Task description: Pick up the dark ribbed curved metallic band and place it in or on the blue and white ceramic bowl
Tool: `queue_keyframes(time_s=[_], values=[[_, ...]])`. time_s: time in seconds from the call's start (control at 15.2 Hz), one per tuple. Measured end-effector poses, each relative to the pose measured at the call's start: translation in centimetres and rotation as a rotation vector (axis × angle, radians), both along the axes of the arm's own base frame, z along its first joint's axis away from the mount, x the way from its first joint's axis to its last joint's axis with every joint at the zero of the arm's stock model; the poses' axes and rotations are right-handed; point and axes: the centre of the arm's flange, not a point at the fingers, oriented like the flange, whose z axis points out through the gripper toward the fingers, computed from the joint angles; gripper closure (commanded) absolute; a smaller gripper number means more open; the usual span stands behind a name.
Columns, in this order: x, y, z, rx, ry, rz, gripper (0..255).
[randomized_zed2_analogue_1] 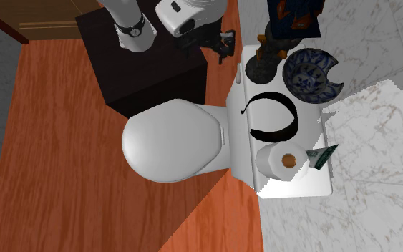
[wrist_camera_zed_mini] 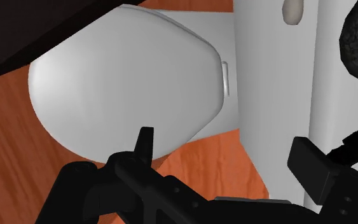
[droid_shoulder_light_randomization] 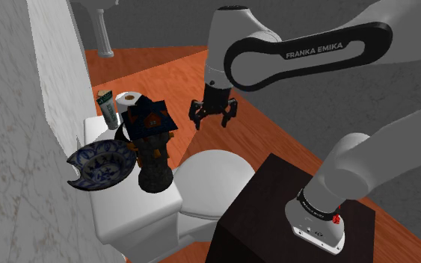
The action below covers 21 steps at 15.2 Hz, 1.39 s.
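white toilet tank lid point(randomized_zed2_analogue_1: 314, 132) carries the dark curved band point(randomized_zed2_analogue_1: 290, 114) at its middle, between the blue and white bowl point(randomized_zed2_analogue_1: 308, 75) and a paper roll point(randomized_zed2_analogue_1: 285, 161), while the gripper point(randomized_zed2_analogue_1: 225, 41), fingers apart and empty, hangs off the lid's front edge near the bowl-end corner, apart from the band.

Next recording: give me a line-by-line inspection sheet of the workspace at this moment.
Surface: white tank lid of a toilet; seat cover down.
Job's things: black band lies flat on the tank lid between bowl and paper roll; blue and white bowl upright, empty.
Clutter: dark figurine beside the bowl; paper roll; green tube.
Gripper: gripper open, holding nothing, in the air beside the tank.
Cables: nothing seen.
Surroundings: wooden floor, marbled wall, dark stand.
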Motion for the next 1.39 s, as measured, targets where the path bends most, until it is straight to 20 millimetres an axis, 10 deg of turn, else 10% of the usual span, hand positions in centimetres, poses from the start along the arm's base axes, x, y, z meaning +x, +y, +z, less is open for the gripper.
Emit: queue_keyframes(time_s=[0.86, 1.39], values=[[12.5, 7.5, -5.7, 0.025, -0.092, -0.363, 0], [14.1, 8.0, -9.7, 0.027, -0.099, -0.393, 0]])
